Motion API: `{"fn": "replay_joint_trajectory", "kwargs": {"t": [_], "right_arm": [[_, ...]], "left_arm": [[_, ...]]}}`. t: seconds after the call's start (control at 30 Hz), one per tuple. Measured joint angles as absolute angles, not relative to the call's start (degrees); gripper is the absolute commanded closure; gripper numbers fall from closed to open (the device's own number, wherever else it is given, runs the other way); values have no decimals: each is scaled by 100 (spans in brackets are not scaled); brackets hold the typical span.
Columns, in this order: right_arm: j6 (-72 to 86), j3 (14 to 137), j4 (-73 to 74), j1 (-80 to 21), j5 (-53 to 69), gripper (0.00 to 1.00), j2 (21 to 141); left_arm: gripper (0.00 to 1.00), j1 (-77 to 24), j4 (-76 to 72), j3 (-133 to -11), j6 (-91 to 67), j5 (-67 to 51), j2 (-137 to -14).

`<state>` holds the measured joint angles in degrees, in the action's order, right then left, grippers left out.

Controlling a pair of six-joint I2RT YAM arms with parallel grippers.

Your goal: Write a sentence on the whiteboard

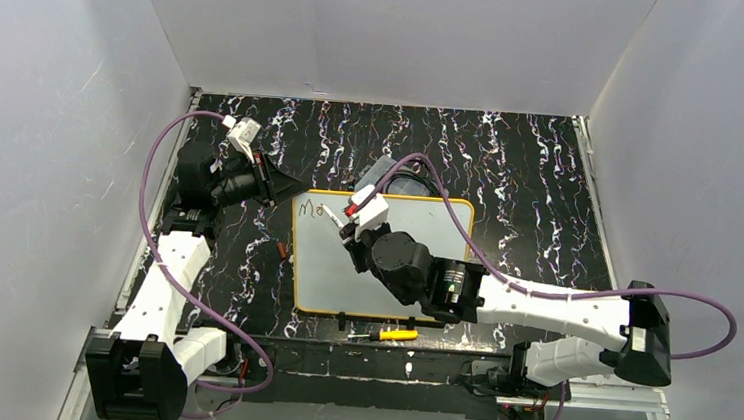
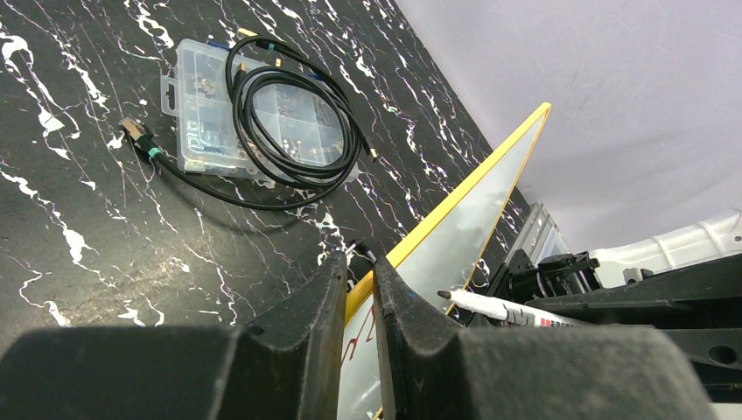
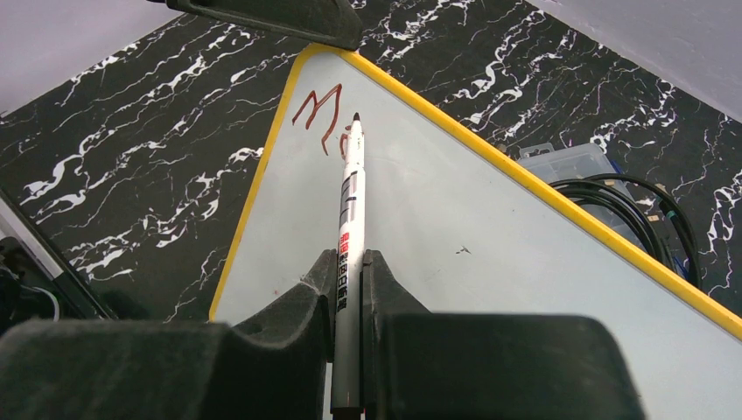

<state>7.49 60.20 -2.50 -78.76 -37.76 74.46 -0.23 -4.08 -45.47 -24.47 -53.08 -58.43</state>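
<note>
The whiteboard (image 1: 393, 272) is propped up at a tilt on the black marbled table, white with a yellow rim. The sentence (image 1: 320, 209) is only a reddish-brown "M" and a short stroke at the board's far left corner, also in the right wrist view (image 3: 317, 109). My right gripper (image 3: 349, 262) is shut on a white marker (image 3: 351, 201), whose dark tip sits at the stroke beside the "M". My left gripper (image 2: 359, 267) is shut on the whiteboard's yellow rim (image 2: 455, 197) at that same corner. The marker (image 2: 499, 308) shows to its right. In the top view the left gripper (image 1: 285, 185) and right gripper (image 1: 349, 220) are close together.
A clear plastic parts box (image 2: 219, 105) with a coiled black cable (image 2: 297, 131) on it sits just beyond the board's far edge, also in the right wrist view (image 3: 569, 162). A yellow-handled screwdriver (image 1: 390, 335) lies at the near edge. A small red item (image 1: 283, 249) lies left of the board.
</note>
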Motion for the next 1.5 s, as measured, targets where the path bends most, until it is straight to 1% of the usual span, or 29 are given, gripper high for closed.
{"fn": "replay_joint_trajectory", "kwargs": {"t": [0.57,1.5], "right_arm": [[838,6020,-126,-7887,-4119,99,7701],[1328,5900,152,-7926,-4034,99,7614]], "left_arm": [[85,-27,-405,-4545,-2443,-5315,-5833],[85,-30,-405,-4545,-2405,-5299,-5833]]}}
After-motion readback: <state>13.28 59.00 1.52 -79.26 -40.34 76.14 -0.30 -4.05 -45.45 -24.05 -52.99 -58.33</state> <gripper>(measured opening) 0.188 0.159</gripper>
